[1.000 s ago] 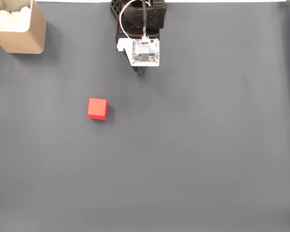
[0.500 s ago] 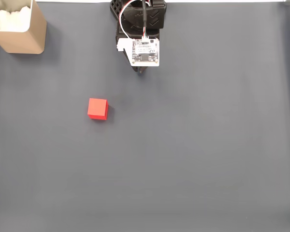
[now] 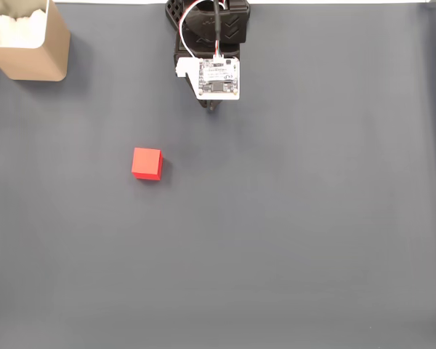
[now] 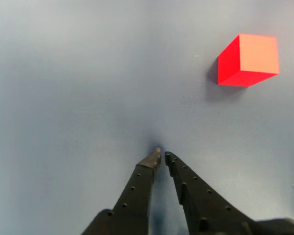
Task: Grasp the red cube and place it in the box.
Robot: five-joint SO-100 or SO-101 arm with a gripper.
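My black two-finger gripper (image 4: 161, 155): tips nearly touching, nothing held, above dark grey mat (image 3: 312, 233). Small bright red cube (image 3: 147, 163) on mat, well apart. Tan cardboard box (image 3: 36, 54) at fixed view's top-left corner.

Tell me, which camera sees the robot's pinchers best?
The wrist view: the gripper sits close up, both black fingers plain, tips nearly touching over the bare mat. In the fixed view the arm's white circuit board covers it from above.

Red cube (image 3: 147, 163) far from box (image 3: 35, 51)
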